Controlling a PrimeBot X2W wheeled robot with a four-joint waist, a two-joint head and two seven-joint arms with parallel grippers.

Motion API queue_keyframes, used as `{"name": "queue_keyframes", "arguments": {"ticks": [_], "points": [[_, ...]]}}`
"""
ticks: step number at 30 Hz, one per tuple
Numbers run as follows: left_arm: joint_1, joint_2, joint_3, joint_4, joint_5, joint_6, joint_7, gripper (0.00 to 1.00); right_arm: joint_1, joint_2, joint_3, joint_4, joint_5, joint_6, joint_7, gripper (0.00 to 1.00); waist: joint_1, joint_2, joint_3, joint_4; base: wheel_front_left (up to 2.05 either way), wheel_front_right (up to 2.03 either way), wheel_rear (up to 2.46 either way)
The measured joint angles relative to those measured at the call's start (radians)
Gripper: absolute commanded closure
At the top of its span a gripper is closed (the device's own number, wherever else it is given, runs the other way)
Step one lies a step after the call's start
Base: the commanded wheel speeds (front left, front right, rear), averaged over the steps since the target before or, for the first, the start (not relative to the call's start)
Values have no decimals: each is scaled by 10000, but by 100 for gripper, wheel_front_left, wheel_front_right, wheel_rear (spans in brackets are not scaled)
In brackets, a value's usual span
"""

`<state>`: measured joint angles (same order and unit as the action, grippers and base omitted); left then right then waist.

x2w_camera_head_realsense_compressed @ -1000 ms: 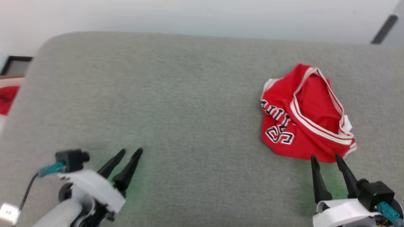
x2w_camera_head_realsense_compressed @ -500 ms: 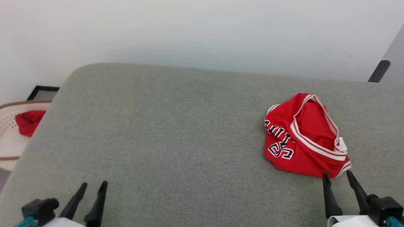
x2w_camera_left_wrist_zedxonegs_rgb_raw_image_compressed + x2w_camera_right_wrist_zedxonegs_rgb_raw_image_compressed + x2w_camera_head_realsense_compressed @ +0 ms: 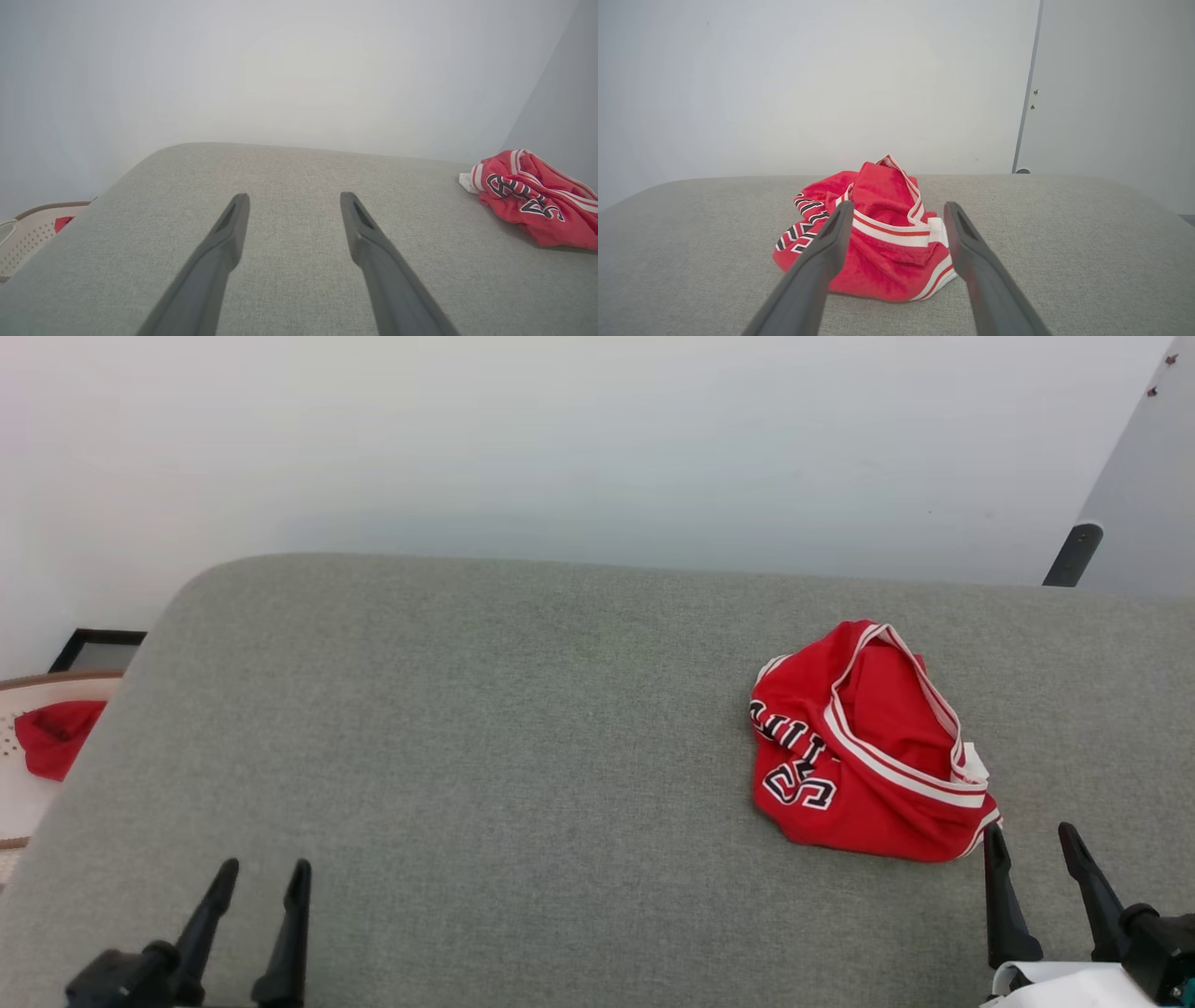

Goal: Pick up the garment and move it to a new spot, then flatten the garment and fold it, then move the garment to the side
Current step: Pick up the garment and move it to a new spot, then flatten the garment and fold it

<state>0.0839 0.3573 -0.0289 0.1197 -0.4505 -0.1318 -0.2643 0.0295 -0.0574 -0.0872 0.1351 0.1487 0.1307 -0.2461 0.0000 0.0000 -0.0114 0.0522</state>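
Head view puts the crumpled red jersey (image 3: 864,756) at the right of the grey cushion (image 3: 513,728), just beyond my right gripper (image 3: 1029,831), which is spread wide and empty. My left gripper (image 3: 264,866) is empty too, spread well apart from the jersey. If I pinch only the loose striped trim, the bundle may slip free.

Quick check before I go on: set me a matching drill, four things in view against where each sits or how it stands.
1. garment
2. left gripper
3. right gripper
4. red cloth scrap

A. in the pale basket beyond the grey surface's left end
B. jaws open, by the garment's near edge
C. crumpled on the grey surface, right side
D. jaws open, over bare grey surface

Pairs: 1-C, 2-D, 3-B, 4-A
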Motion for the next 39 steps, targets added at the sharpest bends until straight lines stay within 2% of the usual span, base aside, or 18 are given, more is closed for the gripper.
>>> {"name": "queue_keyframes", "arguments": {"ticks": [7,27,29,32,36,39], "points": [[209,-228,-67,203,167,2,2,0,68,25,84,169,58,0,8,0,0,0,66,-55,0,0,0],[164,-259,-230,221,21,0,0,0,-220,50,422,322,109,0,-90,0,0,0,284,-248,0,0,0],[-137,2,-558,290,-100,2,2,0,-270,54,474,291,196,0,-94,0,0,0,408,-306,0,0,0],[-1191,763,-1333,614,-405,0,4,0,-436,50,671,217,274,0,-107,0,1,0,651,-425,0,0,0],[-3281,2000,-2706,1108,-782,0,905,0,-791,58,1012,157,422,0,-138,0,0,0,1089,-682,0,0,0],[-5198,2748,-4044,1285,-1565,0,1977,0,-1057,54,1227,136,654,0,-142,0,1,0,1514,-923,0,0,0]]}}
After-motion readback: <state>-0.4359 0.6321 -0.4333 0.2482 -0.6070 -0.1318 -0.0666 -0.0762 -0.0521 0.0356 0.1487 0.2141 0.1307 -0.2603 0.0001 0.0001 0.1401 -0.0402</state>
